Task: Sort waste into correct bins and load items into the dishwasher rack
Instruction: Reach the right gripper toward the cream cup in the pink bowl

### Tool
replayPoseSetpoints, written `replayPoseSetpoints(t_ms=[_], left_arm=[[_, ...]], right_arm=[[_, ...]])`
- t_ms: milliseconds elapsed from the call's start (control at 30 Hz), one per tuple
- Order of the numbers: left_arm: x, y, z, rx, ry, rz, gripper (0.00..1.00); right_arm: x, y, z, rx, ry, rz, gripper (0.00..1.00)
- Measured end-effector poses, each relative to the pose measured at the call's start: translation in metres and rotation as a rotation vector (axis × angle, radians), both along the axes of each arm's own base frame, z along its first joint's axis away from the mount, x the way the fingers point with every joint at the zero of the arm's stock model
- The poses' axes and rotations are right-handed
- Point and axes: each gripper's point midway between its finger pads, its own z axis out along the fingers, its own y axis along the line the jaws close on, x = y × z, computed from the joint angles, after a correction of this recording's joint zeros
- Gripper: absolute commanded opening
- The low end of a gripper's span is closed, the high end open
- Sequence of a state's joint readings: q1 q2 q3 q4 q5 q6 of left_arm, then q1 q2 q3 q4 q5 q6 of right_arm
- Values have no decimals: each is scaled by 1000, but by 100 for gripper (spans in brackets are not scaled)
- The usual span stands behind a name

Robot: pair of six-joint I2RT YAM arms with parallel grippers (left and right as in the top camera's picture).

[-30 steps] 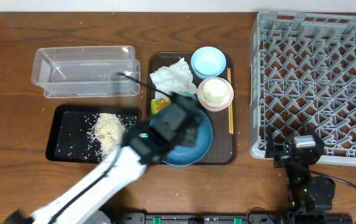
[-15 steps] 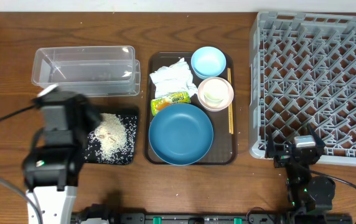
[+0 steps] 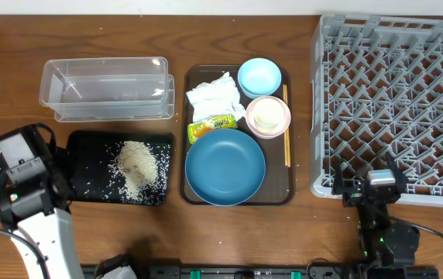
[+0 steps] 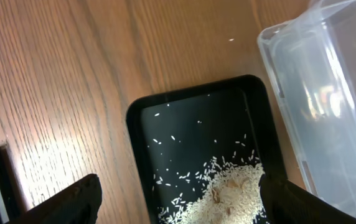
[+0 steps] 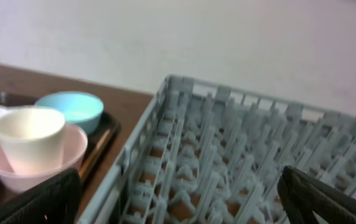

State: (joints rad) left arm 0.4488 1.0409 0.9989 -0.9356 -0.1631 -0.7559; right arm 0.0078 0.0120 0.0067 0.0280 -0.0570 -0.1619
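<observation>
Loose rice (image 3: 138, 164) lies heaped in the black tray (image 3: 86, 151), with the clear tub (image 3: 105, 89) behind it. On the brown serving tray (image 3: 279, 194) are the dark-blue bowl (image 3: 225, 167), the tissue (image 3: 215, 97), the snack wrapper (image 3: 211, 125), the light-blue bowl (image 3: 259, 77), the pink bowl (image 3: 282, 124) with the white cup (image 3: 266, 114) in it, and chopsticks (image 3: 286, 128). My left gripper (image 3: 55, 170) hangs open at the black tray's left end, holding nothing; its view looks down on the rice (image 4: 228, 196). My right gripper (image 3: 369, 190) is open at the front edge of the rack (image 3: 396, 101).
The rack (image 5: 228, 162) fills the right side up to the table's edge. The pink bowl (image 5: 16, 174) and light-blue bowl (image 5: 72, 106) show left of it in the right wrist view. Bare wood (image 4: 53, 93) lies left of the black tray (image 4: 165, 124).
My left arm swung from over the dark-blue bowl across to the left of the black tray, its jaws opening wider. The right arm has not moved.
</observation>
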Motion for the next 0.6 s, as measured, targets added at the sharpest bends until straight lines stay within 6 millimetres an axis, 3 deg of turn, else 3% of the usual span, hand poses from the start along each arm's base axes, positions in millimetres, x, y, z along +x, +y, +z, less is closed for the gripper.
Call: replayPoseSetpoints(t_ms=[133, 233, 433, 500, 600], left_arm=[[3, 1, -11, -23, 39, 5, 89], [4, 2, -18, -39, 65, 8, 89], [7, 3, -32, -65, 119, 8, 89], [7, 3, -36, -72, 133, 8, 89], [10, 4, -40, -75, 138, 8, 90]], right_arm=[[-5, 9, 40, -7, -167, 54, 99], [-16, 27, 71, -30, -301, 160, 99], [-64, 60, 139, -125, -642, 347, 99], [-73, 65, 150, -147, -700, 374, 99], [-65, 71, 156, -152, -654, 412, 99]])
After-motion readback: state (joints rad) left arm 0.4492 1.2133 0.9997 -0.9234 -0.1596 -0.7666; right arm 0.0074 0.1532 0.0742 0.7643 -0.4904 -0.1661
